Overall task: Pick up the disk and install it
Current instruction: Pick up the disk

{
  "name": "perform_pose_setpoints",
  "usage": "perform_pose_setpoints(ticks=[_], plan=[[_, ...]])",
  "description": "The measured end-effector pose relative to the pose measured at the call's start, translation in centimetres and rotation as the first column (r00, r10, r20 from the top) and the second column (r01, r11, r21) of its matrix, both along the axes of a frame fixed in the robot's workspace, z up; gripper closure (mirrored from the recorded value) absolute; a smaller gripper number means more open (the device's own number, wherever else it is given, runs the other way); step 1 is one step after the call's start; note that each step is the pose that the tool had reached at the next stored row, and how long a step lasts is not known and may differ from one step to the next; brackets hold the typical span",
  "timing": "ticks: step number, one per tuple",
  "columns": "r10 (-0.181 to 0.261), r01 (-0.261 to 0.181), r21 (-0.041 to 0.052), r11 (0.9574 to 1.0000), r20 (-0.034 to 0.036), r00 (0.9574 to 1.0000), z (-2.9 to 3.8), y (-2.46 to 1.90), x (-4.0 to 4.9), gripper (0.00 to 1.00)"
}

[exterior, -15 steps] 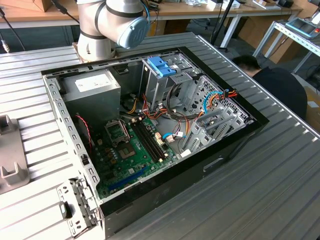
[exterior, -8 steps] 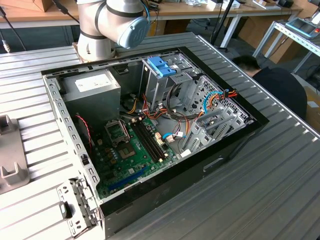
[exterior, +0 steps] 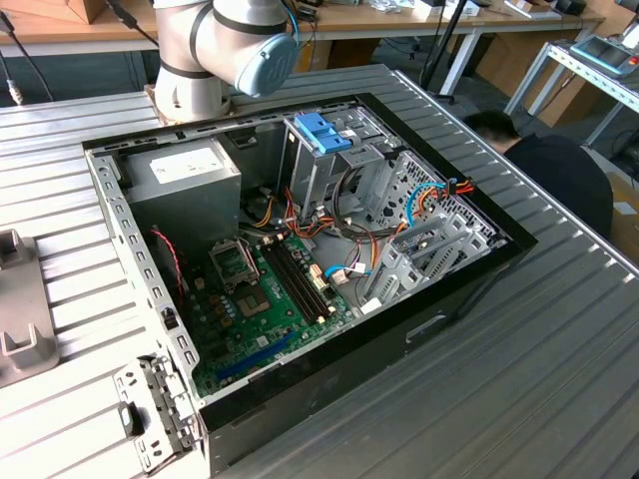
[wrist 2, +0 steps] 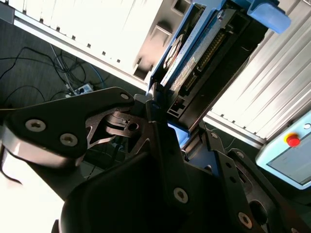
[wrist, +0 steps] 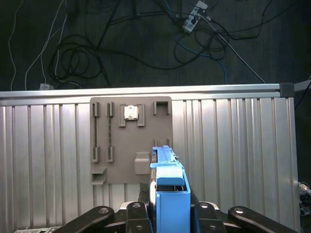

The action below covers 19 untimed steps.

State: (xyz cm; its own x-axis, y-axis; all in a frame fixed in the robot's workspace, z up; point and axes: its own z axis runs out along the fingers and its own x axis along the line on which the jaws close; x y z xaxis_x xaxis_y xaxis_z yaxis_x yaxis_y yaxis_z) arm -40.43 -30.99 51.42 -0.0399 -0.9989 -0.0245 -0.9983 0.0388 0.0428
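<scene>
My jaws clamped on disk [wrist: 170, 187] — blue carrier edge pinched between them; long axis runs straight out from my gripper [wrist: 170, 213]; grey fixture plate [wrist: 121, 160] on slatted table [wrist: 233, 145] beyond it.

The hand [wrist: 170, 213] is clamped on the disk [wrist: 171, 189].

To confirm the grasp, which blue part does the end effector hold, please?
The disk, clamped in the end effector; the blue latch sits atop the drive cage.
</scene>
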Motion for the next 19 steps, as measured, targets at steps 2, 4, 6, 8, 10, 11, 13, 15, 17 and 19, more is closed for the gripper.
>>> perform_pose_setpoints(ticks=[2, 4, 6, 8, 10, 11, 13, 15, 17, 19], plan=[[0.000, 0.000, 0.0000, 1.0000, 0.0001, 1.0000, 0.00, 0.00, 0.19, 0.63], [0.000, 0.000, 0.0000, 1.0000, 0.0000, 1.0000, 0.00, 0.00, 0.30, 0.63], [0.000, 0.000, 0.0000, 1.0000, 0.0001, 1.0000, 0.00, 0.00, 0.45, 0.63], [0.000, 0.000, 0.0000, 1.0000, 0.0000, 1.0000, 0.00, 0.00, 0.59, 0.63], [0.000, 0.000, 0.0000, 1.0000, 0.0000, 1.0000, 0.00, 0.00, 0.71, 0.63], [0.000, 0.000, 0.0001, 1.0000, 0.0001, 1.0000, 0.00, 0.00, 0.77, 0.63], [0.000, 0.000, 0.0000, 1.0000, 0.0000, 1.0000, 0.00, 0.00, 0.90, 0.63], [0.000, 0.000, 0.0000, 1.0000, 0.0000, 1.0000, 0.00, 0.00, 1.05, 0.63], [0.000, 0.000, 0.0000, 1.0000, 0.0001, 1.0000, 0.00, 0.00, 1.27, 0.63], [0.000, 0.000, 0.0000, 1.0000, 0.0001, 1.0000, 0.00, 0.00, 1.42, 0.63]])
